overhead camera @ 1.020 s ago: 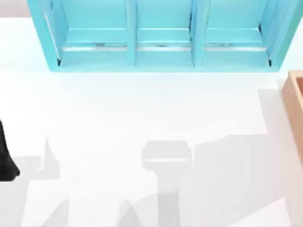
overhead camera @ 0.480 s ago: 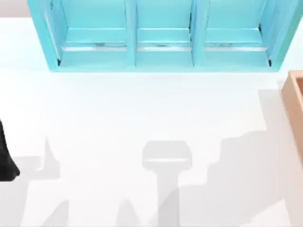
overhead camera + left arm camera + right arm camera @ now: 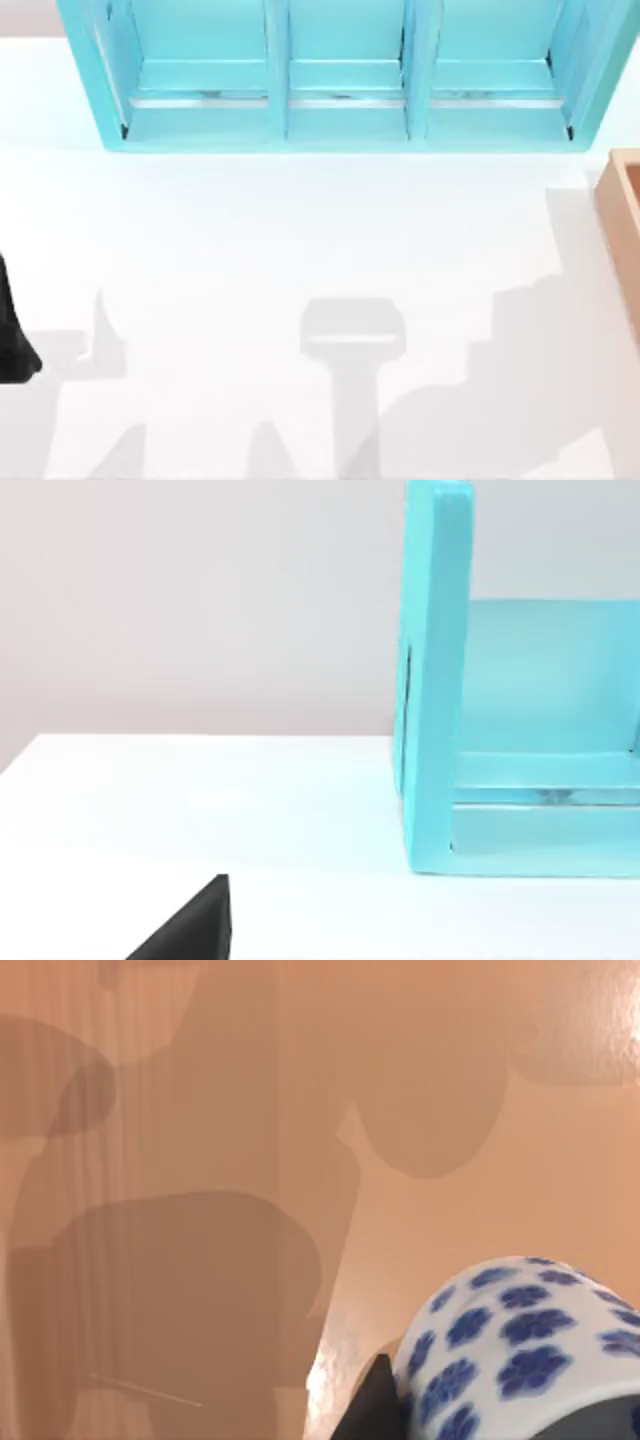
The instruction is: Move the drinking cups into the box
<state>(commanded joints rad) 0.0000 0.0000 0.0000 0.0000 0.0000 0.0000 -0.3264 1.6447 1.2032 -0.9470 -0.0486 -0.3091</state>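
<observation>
Blue-flowered white porcelain cup [image 3: 520,1345] sits against your right gripper's dark finger [image 3: 378,1405], above the tan wooden box floor [image 3: 200,1110]; its grip cannot be told. Your left arm [image 3: 12,335] is parked at the table's left edge.

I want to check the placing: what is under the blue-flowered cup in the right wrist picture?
Under the cup lies the orange-brown wooden surface of the box, crossed by dark shadows. A dark finger sits beside the cup. The cup hides whatever is directly below it.
</observation>
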